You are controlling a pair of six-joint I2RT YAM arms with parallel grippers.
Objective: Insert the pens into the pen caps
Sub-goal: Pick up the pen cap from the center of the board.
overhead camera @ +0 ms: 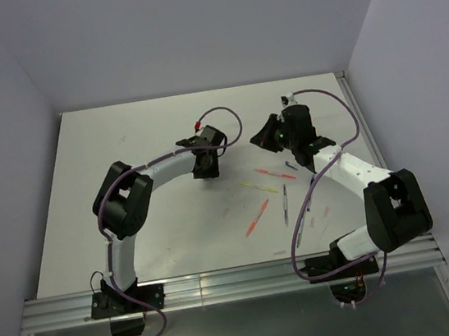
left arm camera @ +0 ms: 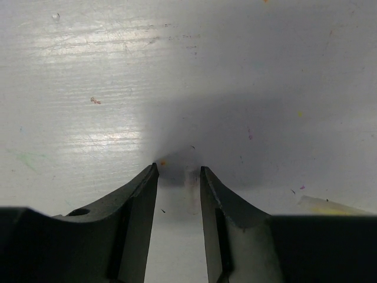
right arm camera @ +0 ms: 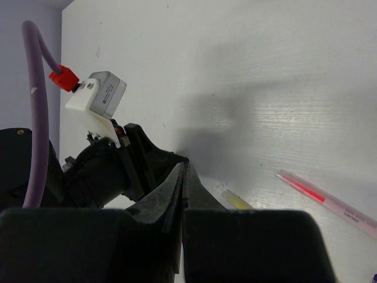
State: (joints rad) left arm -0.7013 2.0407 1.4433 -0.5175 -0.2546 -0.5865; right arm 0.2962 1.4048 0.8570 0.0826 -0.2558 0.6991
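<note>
Pens (overhead camera: 285, 203) lie scattered on the white table (overhead camera: 151, 223), toward the right arm's side and apart from one another, so each can be reached singly. The red-pink pen (right arm camera: 327, 200) and the yellow pen (overhead camera: 258, 187) lie nearest the two wrists. The left gripper (left arm camera: 179, 171) is down at the table surface, to the left of that scatter, with its fingers pointing at the tabletop. The reason seems to be the small pale thing between its tips, which looks like a translucent pen cap (left arm camera: 190, 178) lying on the table just beside the inner face of the right-hand finger (it is faint against the shadow, so calling it a cap is a judgement). The jaws stand partly apart, leaving a narrow gap with bare table on the cap's other side, so the cap is bracketed but not pinched. I judge this to be the step of taking hold of a cap, with the capping itself not yet begun. The right gripper (right arm camera: 184, 177) hangs just to the right of the left one, clear of the table. Its fingers are pressed flat together with nothing between them, and they aim toward the left wrist. It looks parked out of the way of the pick, yet near enough to the red-pink pen to go for it next. A cap this light may skid or tip as the jaws meet it.
</note>
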